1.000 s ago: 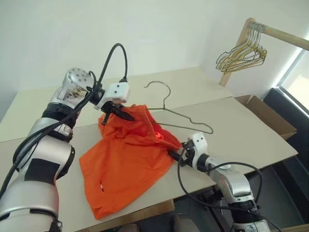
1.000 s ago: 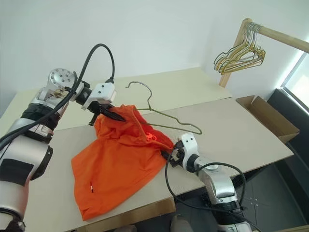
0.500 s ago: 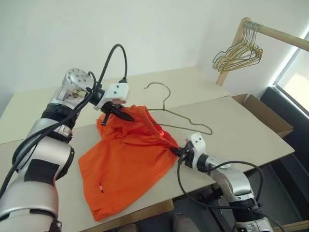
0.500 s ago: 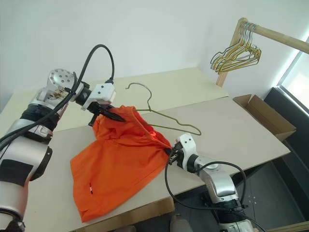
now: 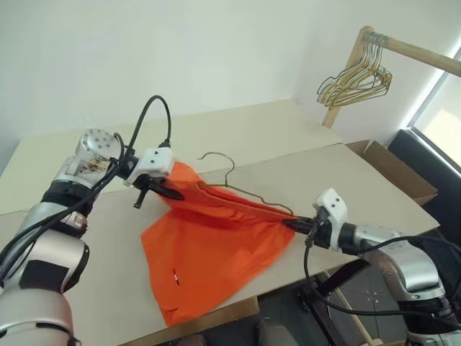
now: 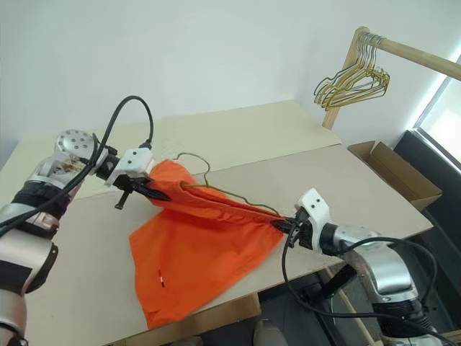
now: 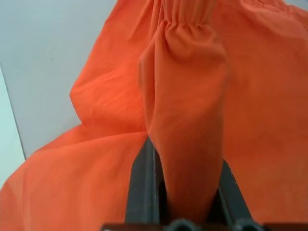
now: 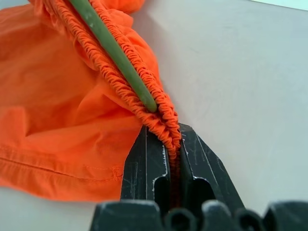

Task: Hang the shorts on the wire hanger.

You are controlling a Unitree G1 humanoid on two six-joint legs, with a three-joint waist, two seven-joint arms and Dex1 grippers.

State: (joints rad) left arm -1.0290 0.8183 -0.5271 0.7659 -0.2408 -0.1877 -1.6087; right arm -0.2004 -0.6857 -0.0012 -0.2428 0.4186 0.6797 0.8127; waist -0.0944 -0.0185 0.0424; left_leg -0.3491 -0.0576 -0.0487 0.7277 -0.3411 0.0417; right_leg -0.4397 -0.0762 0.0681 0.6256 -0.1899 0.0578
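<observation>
The right gripper (image 8: pixel 174 144) was clamped on the gathered waistband of the shorts (image 5: pixel 216 245), and the left gripper (image 5: pixel 173 193) pinched the waistband's other end, stretching it taut between them above the table (image 5: pixel 346 180). One wire hanger (image 5: pixel 225 180) lay along the waistband, partly hidden by the fabric.
</observation>
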